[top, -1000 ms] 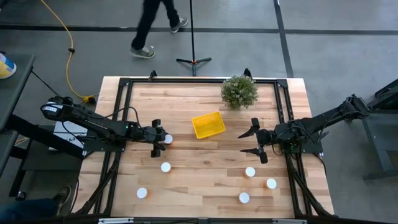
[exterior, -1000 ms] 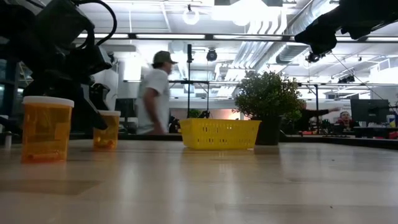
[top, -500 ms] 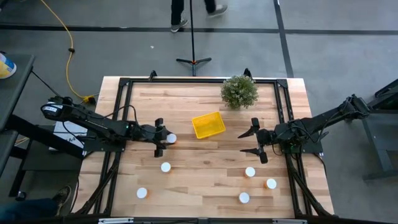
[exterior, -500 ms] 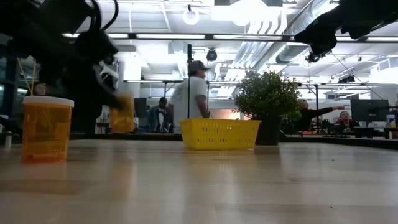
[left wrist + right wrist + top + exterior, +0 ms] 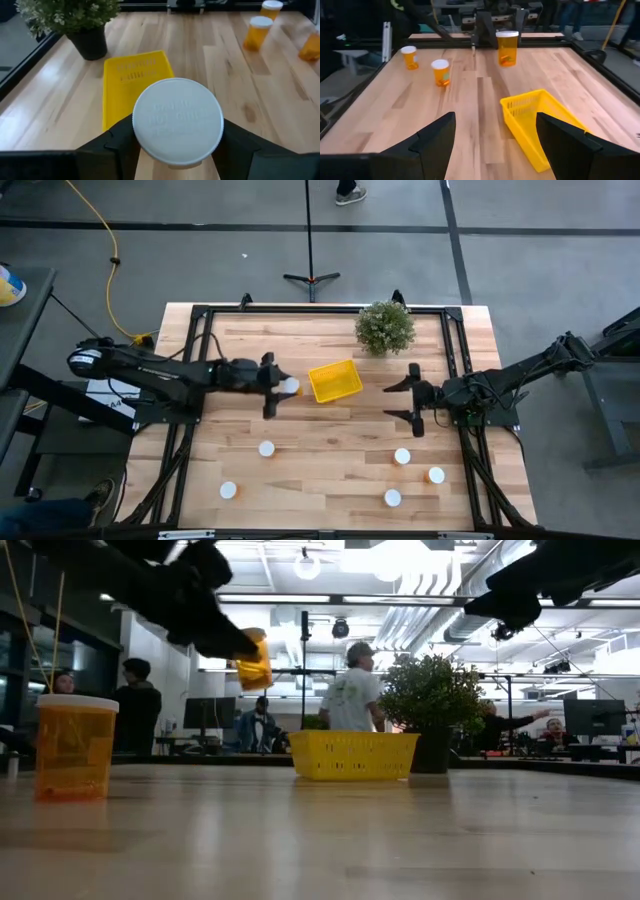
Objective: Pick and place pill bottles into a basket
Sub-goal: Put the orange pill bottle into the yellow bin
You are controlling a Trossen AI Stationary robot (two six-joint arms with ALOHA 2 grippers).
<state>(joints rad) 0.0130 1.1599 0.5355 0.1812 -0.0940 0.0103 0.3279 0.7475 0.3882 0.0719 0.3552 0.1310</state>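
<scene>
The yellow basket (image 5: 335,381), a low-walled rectangular bin, sits near mid-table beside the potted plant (image 5: 385,327). The left gripper (image 5: 279,387) clamps an orange, white-capped pill bottle (image 5: 290,386) just left of the basket; the low view alone shows that bottle lifted clear of the table. The right gripper (image 5: 406,402) waits right of the basket, fingers spread and empty, while five further pill bottles stand upright along the near table edge.

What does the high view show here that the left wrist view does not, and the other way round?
Only the high view shows the waiting right gripper, open beside the table's right edge, and five white-capped orange pill bottles standing near the front, such as one.

Only the left wrist view shows the held bottle's round white cap close up, clamped between dark fingers.

Both show the left gripper holding a pill bottle near the small yellow plastic basket, and the bushy green potted plant.
</scene>
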